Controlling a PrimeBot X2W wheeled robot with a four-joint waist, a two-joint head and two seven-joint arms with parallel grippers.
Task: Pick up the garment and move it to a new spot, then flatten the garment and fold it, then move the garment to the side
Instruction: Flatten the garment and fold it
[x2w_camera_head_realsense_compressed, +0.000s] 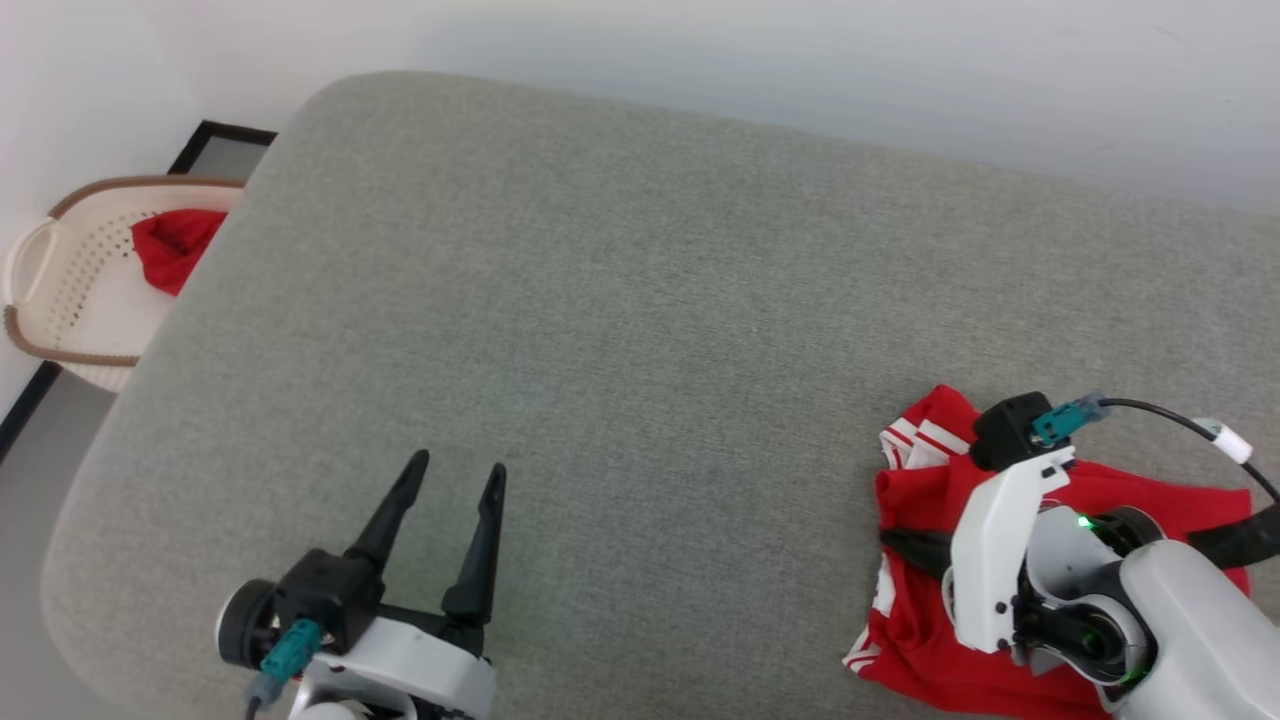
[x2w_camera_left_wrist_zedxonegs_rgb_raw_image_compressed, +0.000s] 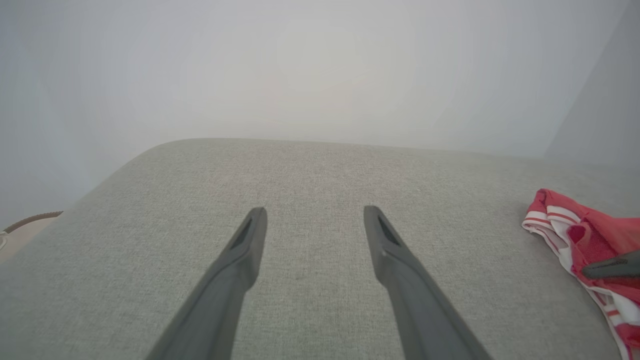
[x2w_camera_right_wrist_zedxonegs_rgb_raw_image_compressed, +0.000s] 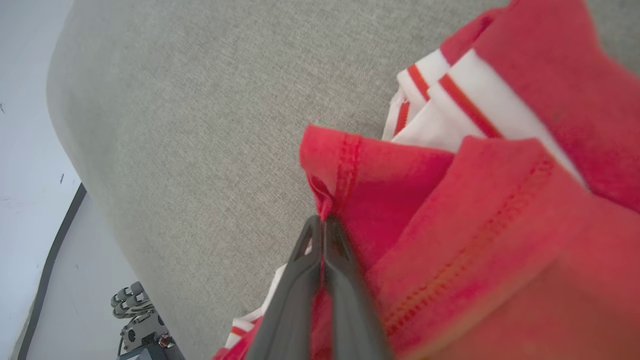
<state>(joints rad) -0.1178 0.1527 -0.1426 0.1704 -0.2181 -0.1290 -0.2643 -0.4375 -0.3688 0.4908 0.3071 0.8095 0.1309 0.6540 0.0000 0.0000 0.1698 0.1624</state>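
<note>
Two grippers are over your grey cushion (x2w_camera_head_realsense_compressed: 640, 300): the left gripper (x2w_camera_head_realsense_compressed: 457, 462) is near its front left edge, fingers spread wide with nothing between them, and the right gripper (x2w_camera_right_wrist_zedxonegs_rgb_raw_image_compressed: 322, 220) has its jaws pinched together on a red hem fold of the garment (x2w_camera_head_realsense_compressed: 915, 610). You'll find that garment crumpled at the cushion's near right side, white striped bands showing, partly under the right arm. Beyond the left edge, a pale basket (x2w_camera_head_realsense_compressed: 60, 290) holds a red cloth (x2w_camera_head_realsense_compressed: 175, 245).

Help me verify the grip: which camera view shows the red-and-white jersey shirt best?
Right wrist view: the red jersey shirt with white striped trim is close up, its stitched hem pinched by the shut right gripper. Head view: partly behind the arm. Left wrist view: one edge.
</note>
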